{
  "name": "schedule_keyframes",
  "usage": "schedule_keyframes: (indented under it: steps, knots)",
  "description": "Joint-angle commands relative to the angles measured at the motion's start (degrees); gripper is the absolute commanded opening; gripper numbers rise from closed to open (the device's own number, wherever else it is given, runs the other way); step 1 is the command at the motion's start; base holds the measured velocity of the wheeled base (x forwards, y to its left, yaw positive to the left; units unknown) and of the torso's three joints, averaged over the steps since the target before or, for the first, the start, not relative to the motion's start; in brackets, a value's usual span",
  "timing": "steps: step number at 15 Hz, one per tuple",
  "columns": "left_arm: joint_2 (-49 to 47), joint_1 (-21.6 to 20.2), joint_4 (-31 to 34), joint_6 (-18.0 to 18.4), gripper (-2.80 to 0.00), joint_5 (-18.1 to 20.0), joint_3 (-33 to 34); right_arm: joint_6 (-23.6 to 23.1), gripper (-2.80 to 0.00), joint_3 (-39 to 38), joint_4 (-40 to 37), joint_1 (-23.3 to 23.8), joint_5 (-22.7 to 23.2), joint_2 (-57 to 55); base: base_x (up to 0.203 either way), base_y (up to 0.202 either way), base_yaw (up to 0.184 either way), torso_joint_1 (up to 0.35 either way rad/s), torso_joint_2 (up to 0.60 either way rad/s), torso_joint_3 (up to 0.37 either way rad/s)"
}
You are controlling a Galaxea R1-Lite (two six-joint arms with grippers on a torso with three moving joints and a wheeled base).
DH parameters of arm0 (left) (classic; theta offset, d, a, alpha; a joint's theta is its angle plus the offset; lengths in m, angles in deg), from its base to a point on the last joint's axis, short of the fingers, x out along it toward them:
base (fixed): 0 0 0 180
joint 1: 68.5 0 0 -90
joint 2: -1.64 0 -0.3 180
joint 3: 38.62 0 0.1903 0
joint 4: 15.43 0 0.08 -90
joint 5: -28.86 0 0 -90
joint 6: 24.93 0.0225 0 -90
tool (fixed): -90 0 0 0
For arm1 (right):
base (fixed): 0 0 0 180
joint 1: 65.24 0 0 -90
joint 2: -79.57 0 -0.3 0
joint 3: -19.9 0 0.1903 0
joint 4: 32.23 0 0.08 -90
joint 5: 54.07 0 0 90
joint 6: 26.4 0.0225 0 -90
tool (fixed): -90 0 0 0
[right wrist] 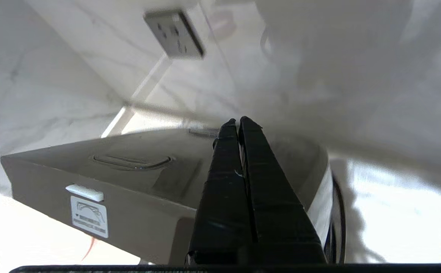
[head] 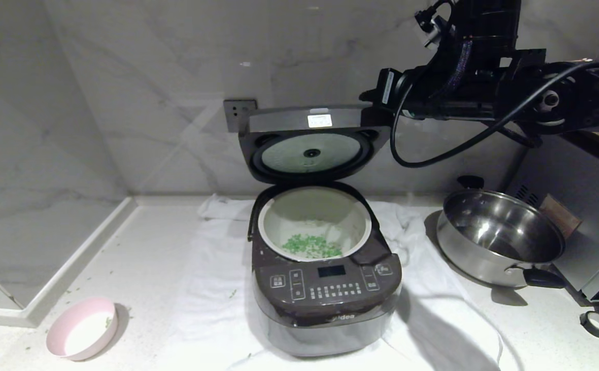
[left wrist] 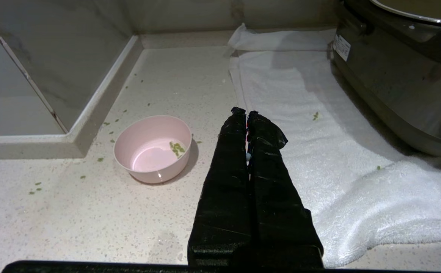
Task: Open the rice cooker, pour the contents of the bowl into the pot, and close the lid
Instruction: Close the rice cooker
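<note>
Rice cooker (head: 325, 281) on white towel, lid (head: 312, 147) raised upright. Green contents (head: 312, 246) lie in cream pot (head: 314, 219). Pink bowl (head: 82, 328) upright, front-left, nearly empty.

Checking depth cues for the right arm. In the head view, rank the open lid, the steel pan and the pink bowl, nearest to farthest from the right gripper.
1. Dark brown hinged lid: open, right beside the right gripper.
2. Shiny steel pan: below, on the robot's right.
3. Small pale pink bowl: far left, at the counter's front.
</note>
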Motion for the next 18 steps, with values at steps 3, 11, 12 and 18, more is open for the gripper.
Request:
schedule_keyframes:
  steps: [3,11,12,18]
  knots:
    - [0.1,0.0,0.0,0.0,-2.8,0.0,0.1,2.2,-2.8,-10.4,0.1,-0.2,0.2,6.1,0.0,0.0,0.0,0.0,0.0,0.0]
    - [0.1,0.0,0.0,0.0,-2.8,0.1,0.1,6.6,-2.8,-25.2,2.0,-5.2,0.4,15.0,0.0,0.0,0.0,0.0,0.0,0.0]
    - [0.1,0.0,0.0,0.0,-2.8,0.1,0.1,7.0,-2.8,-26.7,2.0,-5.8,0.4,16.1,0.0,0.0,0.0,0.0,0.0,0.0]
    - [0.1,0.0,0.0,0.1,-2.8,0.3,0.1,8.4,-2.8,-35.0,6.8,-4.9,0.1,18.8,0.0,0.0,0.0,0.0,0.0,0.0]
